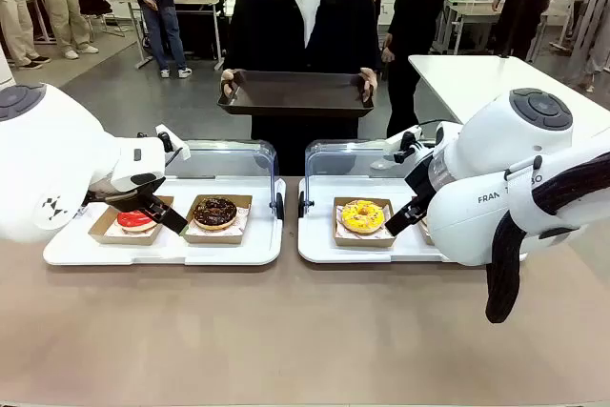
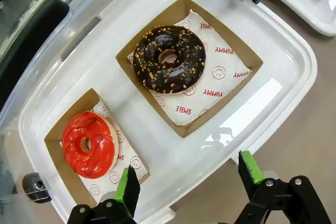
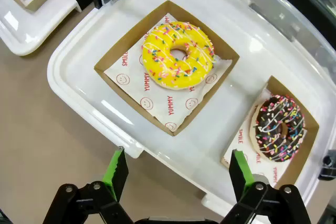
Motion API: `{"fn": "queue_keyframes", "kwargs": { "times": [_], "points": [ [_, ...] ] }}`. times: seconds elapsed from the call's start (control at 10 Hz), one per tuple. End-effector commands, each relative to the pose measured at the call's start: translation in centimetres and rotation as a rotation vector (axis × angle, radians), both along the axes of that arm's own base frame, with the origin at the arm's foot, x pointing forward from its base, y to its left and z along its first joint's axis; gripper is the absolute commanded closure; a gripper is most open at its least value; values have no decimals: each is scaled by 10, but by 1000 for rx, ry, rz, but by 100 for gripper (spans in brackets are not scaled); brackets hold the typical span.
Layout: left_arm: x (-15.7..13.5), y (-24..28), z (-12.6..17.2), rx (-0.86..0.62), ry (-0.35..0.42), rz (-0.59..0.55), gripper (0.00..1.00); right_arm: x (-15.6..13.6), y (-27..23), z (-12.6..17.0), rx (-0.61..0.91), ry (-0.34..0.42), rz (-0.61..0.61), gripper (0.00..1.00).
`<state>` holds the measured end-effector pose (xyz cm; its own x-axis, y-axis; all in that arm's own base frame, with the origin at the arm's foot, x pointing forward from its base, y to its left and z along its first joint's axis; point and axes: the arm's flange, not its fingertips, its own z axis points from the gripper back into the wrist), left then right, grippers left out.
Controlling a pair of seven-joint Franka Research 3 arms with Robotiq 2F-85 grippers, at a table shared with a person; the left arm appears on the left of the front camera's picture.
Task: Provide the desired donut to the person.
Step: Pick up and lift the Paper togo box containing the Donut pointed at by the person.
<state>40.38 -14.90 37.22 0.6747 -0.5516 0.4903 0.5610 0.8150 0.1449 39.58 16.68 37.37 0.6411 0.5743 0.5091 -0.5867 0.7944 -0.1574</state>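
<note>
While the person [image 1: 300, 26] stands across the counter [image 1: 305, 331] holding out a dark tray [image 1: 295, 92], I am at the choosing step, with nothing picked. My left end effector [image 2: 189, 177] hangs wide open and empty over the red donut [image 2: 88, 144] and the nut-topped chocolate donut [image 2: 168, 59]. My right end effector [image 3: 178, 163], equally spread and empty, hangs over the yellow sprinkled donut [image 3: 178, 55] and the sprinkled chocolate donut [image 3: 279, 128]. Which one is wanted I cannot tell. Next, I judge, comes a descent onto one cardboard box [image 3: 131, 32]. The paper liners [image 2: 220, 72] read "YUMMY" and "SMILE".

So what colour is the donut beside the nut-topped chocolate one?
The round glazed donut is red; left wrist view.
</note>
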Motion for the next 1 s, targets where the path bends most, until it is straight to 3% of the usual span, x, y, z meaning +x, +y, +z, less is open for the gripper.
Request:
{"fn": "queue_keyframes", "kwargs": {
  "times": [0.0,0.9],
  "points": [
    [0,0,0,0,0,0,0,0,0,0,0,0,0,0],
    [0,0,0,0,0,0,0,0,0,0,0,0,0,0]
  ]
}}
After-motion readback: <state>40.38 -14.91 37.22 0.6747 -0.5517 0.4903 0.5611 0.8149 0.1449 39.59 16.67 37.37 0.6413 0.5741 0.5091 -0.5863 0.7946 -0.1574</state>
